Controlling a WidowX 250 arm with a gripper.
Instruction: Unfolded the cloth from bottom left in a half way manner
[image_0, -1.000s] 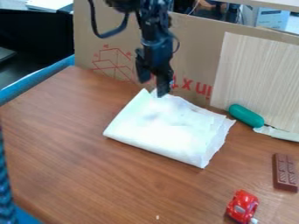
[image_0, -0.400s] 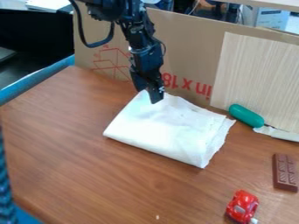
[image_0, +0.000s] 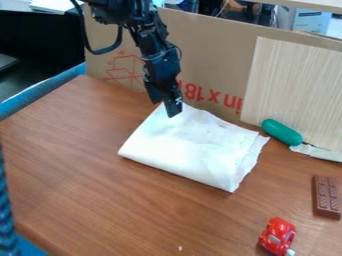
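Observation:
The gripper (image_0: 166, 106) hangs at the far left corner of the white cloth (image_0: 190, 150), with its tip low over that corner and overlapping it in the view. Whether it touches the cloth is not clear. The cloth lies folded on the brown table, with layered edges showing along its right side. Part of its far left corner is hidden behind the gripper.
To the right of the cloth, a green object (image_0: 281, 132) lies by a knife-like white piece (image_0: 318, 152) near the wood-grain board (image_0: 294, 90). A chocolate bar (image_0: 326, 196) and a red toy car (image_0: 277, 236) sit nearer the front. Cardboard (image_0: 214, 60) stands behind the table.
The gripper has shifted left and a little lower in the view, over the cloth's far left corner. The cloth looks the same.

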